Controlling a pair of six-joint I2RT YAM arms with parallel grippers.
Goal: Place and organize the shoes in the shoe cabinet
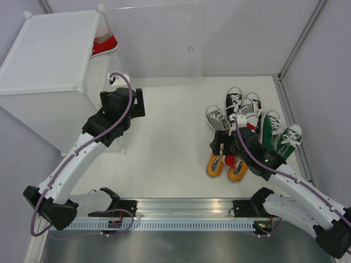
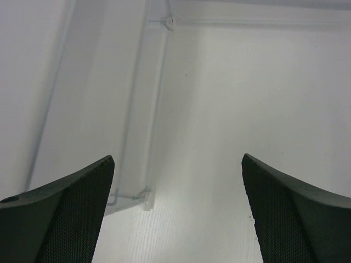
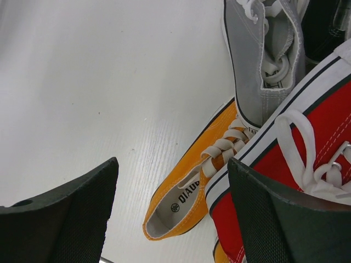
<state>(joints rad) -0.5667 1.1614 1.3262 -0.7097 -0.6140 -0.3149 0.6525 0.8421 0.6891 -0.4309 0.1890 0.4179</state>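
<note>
The shoe cabinet [image 1: 46,52] stands at the back left, its clear door panel [image 1: 156,35] swung open, and one red shoe [image 1: 104,45] lies inside. The other shoes are piled at the right: an orange pair [image 1: 215,164], grey [image 1: 218,118], black [image 1: 234,99] and green [image 1: 279,134]. My right gripper [image 1: 227,149] hangs open over the pile. In the right wrist view, its fingertips [image 3: 170,170] straddle the heel of an orange shoe [image 3: 189,189], while a red shoe [image 3: 323,123] leans against the right finger. My left gripper [image 2: 178,158] is open and holds nothing, by the cabinet's lower front edge [image 2: 137,109].
A grey shoe [image 3: 258,60] lies just beyond the orange one. Tall walls edge the table at the back and right [image 1: 290,109]. A metal rail [image 1: 186,211] carrying the arm bases runs along the near edge. Bare tabletop [image 1: 175,142] separates the cabinet from the pile.
</note>
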